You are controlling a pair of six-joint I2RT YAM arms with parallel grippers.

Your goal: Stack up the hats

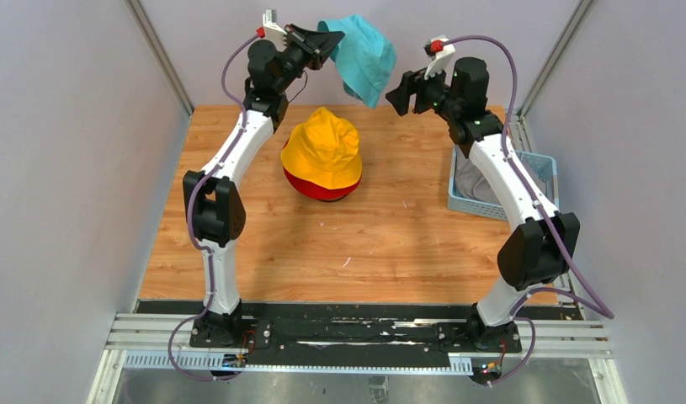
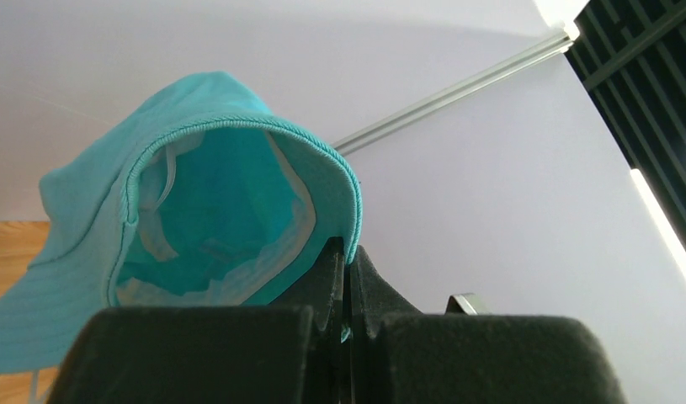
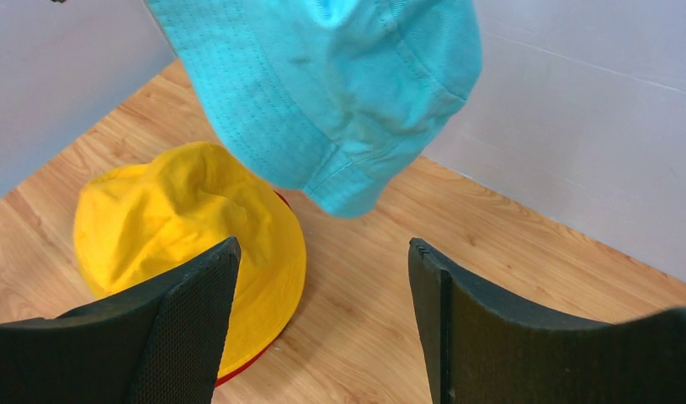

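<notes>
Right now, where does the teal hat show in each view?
Top external: teal hat at top centre, hanging from the left tool.
Left wrist: teal hat fills the left half, its brim pinched in the left tool.
Right wrist: teal hat at top centre, beyond the open right tool.
Shared landmark: the wooden table, only a sliver in the left wrist view.

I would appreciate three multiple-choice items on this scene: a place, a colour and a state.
1. Where is the teal hat? A on the table B in the basket C aloft in the left jaws
2. What colour shows under the yellow hat? A red B grey C orange
3. The right jaws are A shut on teal B open, empty C shut on yellow
Answers: C, its brim is pinched between shut jaws; A, the rim of the red hat peeks out below; B, they stand apart with nothing between.
</notes>
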